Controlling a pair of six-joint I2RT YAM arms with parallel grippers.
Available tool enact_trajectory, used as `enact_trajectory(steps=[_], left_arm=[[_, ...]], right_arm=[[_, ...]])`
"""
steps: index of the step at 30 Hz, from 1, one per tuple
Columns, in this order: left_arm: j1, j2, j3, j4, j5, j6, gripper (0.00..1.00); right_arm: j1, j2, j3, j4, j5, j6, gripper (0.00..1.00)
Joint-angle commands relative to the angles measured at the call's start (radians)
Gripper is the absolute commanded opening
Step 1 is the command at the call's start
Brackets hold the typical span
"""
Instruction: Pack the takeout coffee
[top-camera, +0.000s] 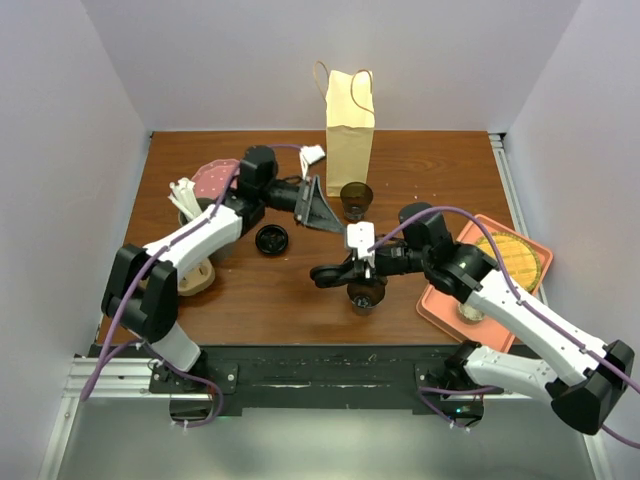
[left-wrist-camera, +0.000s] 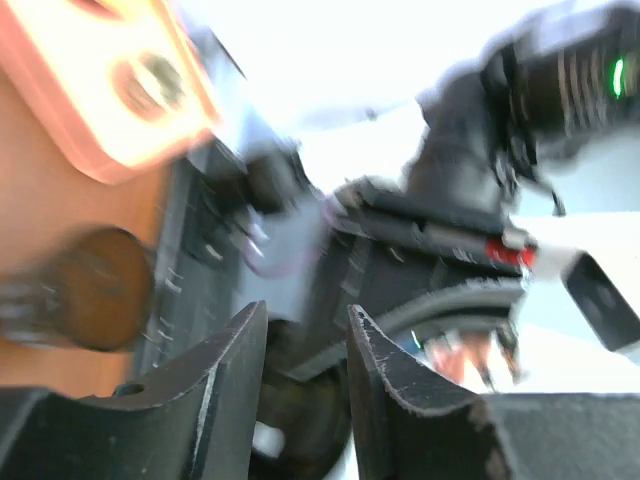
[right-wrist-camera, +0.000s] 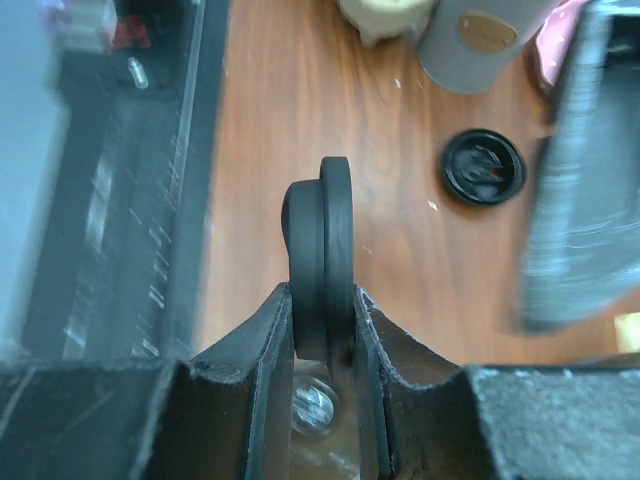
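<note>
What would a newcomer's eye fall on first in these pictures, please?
Most striking is the right gripper pinching a black lid on edge over the middle of the table, with a dark cup close by its wrist. Behind it a tall paper bag stands at the far edge, with an open brown cup just in front. An orange tray lies at the right.

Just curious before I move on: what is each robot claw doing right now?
Left gripper: slightly open, nothing between its fingers.
Right gripper: closed on a round black plastic lid, held on edge.
</note>
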Motion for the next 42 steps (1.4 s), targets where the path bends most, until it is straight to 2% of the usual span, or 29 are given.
enact_trajectory(steps=[1,2,6,8,9,11,15,19,23,26,28,34,42], left_arm=[[0.147,0.025,0.087,-0.153,-0.248,0.11,0.45],[0.164,0.023,0.099,-0.237,-0.334,0.138,0.46],[0.184,0.014,0.174,-0.471,-0.549,0.374,0.54],[0.186,0.003,0.173,-0.526,-0.611,0.411,0.6],[0.184,-0.003,0.171,-0.545,-0.625,0.443,0.65],[0.183,-0.012,0.148,-0.554,-0.625,0.463,0.68],[0.158,-0.055,0.113,-0.568,-0.637,0.537,0.96],[0.094,-0.076,0.087,-0.605,-0.66,0.585,0.96],[-0.009,-0.089,0.059,-0.594,-0.64,0.6,0.95],[-0.055,-0.099,0.05,-0.565,-0.613,0.603,0.94],[-0.066,-0.098,0.035,-0.533,-0.588,0.598,0.92],[-0.087,-0.069,0.026,-0.528,-0.464,0.617,0.85],[-0.135,-0.02,0.029,-0.563,-0.461,0.645,0.76]], right_arm=[[0.003,-0.066,-0.03,0.206,0.037,0.43,0.08],[0.005,-0.084,-0.037,0.217,0.083,0.593,0.07],[0.0,-0.055,0.027,0.09,0.252,0.805,0.03],[-0.018,-0.018,0.087,-0.045,0.313,0.864,0.03],[-0.027,0.009,0.091,-0.079,0.303,0.885,0.04],[-0.079,0.025,0.076,-0.084,0.228,0.941,0.05],[-0.236,0.023,-0.01,-0.024,0.027,1.047,0.04],[-0.305,0.02,-0.063,-0.022,-0.064,1.075,0.04],[-0.319,0.046,-0.116,-0.039,-0.128,1.098,0.06],[-0.323,0.017,-0.162,0.014,-0.151,1.139,0.08],[-0.334,0.011,-0.197,0.057,-0.17,1.168,0.08],[-0.356,0.036,-0.219,0.015,-0.17,1.142,0.11],[-0.392,0.075,-0.211,-0.048,-0.179,1.093,0.14]])
